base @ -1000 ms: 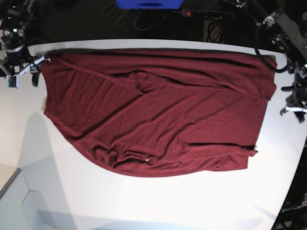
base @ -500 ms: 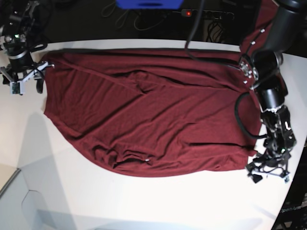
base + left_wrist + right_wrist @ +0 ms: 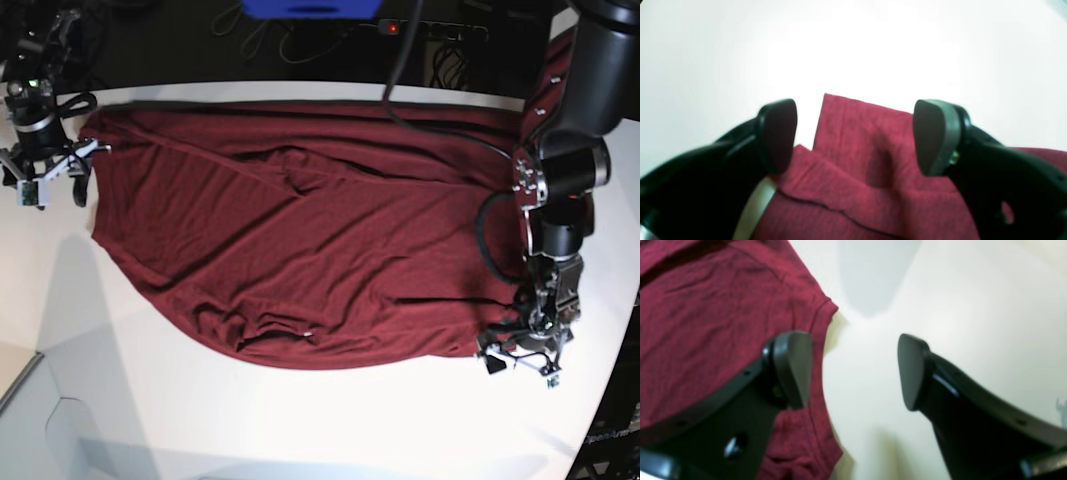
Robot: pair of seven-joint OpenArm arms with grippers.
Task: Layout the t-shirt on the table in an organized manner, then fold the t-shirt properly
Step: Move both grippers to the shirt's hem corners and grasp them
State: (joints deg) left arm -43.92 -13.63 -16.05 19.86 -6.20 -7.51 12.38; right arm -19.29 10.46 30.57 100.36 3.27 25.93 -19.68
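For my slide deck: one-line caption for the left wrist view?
Open left gripper poised over a corner of the maroon t-shirt on the white table.

1. The t-shirt (image 3: 320, 240) is soft maroon cloth, matt, with a fine knit grain that looks slightly fuzzy close up in the left wrist view (image 3: 857, 140); it lies in shallow creases and has stitched hems along its edges (image 3: 820, 320).
2. The table (image 3: 300, 420) is a smooth white surface with a faint sheen, bright enough to glare in the left wrist view (image 3: 860, 50).
3. The left gripper (image 3: 855, 136) looks like black moulded plastic, mostly matt; its fingertips (image 3: 933, 133) carry duller grey pads that look rubbery.
4. The right gripper (image 3: 855, 370) is the same dark plastic, with a slight gloss along its edges.
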